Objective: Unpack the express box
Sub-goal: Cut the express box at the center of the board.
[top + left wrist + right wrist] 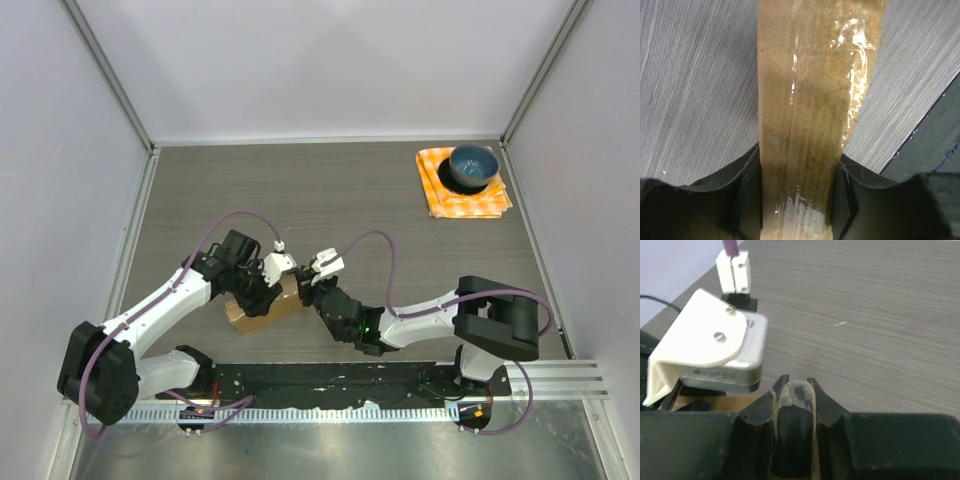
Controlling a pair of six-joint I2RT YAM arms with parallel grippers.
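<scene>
The box (800,125) is matt brown cardboard, faintly rough, with a strip of glossy, wrinkled clear tape (855,60) stuck along it. The table (330,190) has a matt grey wood-grain surface. The bowl (472,166) looks smooth, glossy blue, and the cloth (435,192) is a woven orange check.
</scene>
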